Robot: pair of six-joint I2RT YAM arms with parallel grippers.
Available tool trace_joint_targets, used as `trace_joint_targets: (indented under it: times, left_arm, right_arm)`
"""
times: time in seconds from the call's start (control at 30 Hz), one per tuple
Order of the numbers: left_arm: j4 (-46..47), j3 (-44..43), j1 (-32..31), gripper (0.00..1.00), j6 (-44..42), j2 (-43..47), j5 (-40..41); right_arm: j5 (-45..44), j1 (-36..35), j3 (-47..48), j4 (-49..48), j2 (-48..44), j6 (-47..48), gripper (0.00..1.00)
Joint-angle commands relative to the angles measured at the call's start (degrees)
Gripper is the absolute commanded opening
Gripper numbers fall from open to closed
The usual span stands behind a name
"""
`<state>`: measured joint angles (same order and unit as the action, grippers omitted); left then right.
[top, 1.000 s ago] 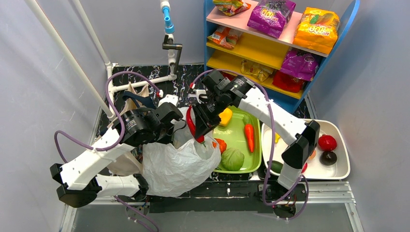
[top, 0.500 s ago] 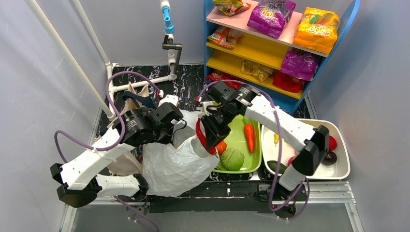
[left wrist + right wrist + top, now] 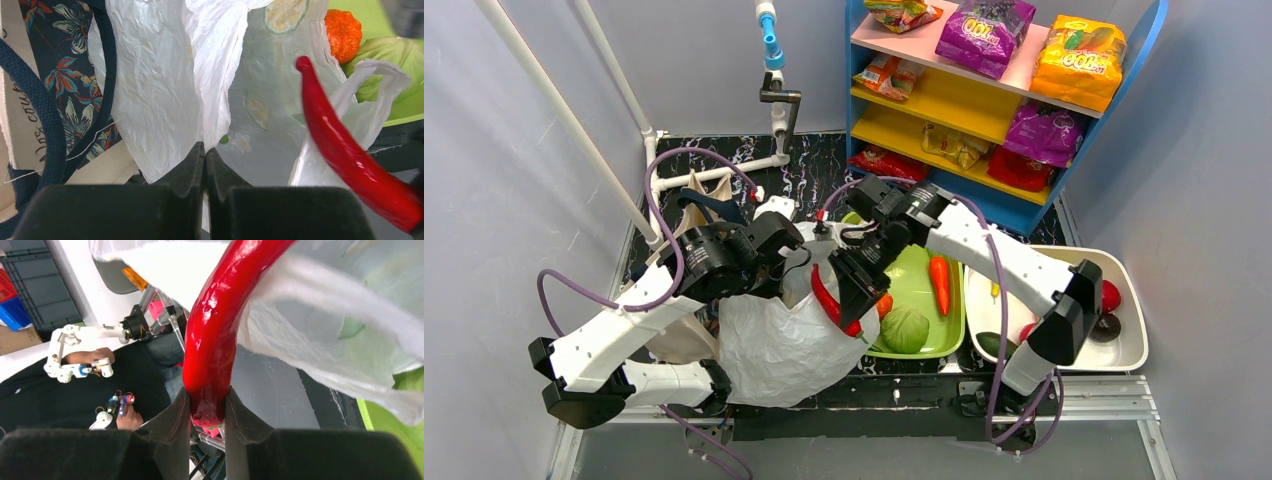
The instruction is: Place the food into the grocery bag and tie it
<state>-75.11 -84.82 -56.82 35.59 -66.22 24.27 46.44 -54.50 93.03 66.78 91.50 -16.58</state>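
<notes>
Clenched right gripper (image 3: 207,402) grasping long red chili pepper (image 3: 220,325), above white plastic grocery bag (image 3: 774,350); left gripper (image 3: 205,152) pinching bag's crinkled plastic

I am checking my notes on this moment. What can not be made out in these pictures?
- Inside of the grocery bag: top view, crumpled plastic and the right gripper cover its mouth.
- The red chili, far end: cut off by the top edge, right wrist view.
- Contents of the white tray: top view, partly behind the right arm.
- The left gripper: top view, fingers hidden under its own wrist.
</notes>
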Motion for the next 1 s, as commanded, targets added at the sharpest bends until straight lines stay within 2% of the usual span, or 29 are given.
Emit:
trace_joint_targets:
  times: [0.0, 0.3, 0.7, 0.97]
  left_arm:
    - [0.56, 0.36, -0.23, 0.0, -1.1, 1.34, -0.64]
    - [2.8, 2.01, -0.23, 0.0, -2.63, 2.6, -3.16]
    - [3.28, 2.63, -0.24, 0.0, -2.9, 2.97, -3.52]
    - [3.87, 2.35, -0.23, 0.0, -3.0, 2.32, -3.71]
  right_arm:
    - [4.62, 0.13, 6.59, 0.13, 4.69, -0.17, 0.01]
    - [8.67, 1.12, 21.15, 4.71, 16.85, -3.39, 0.01]
    - [8.72, 6.8, 26.26, 4.17, 23.52, -15.68, 0.01]
    - [6.4, 7.08, 25.35, 5.8, 23.84, -16.2, 0.21]
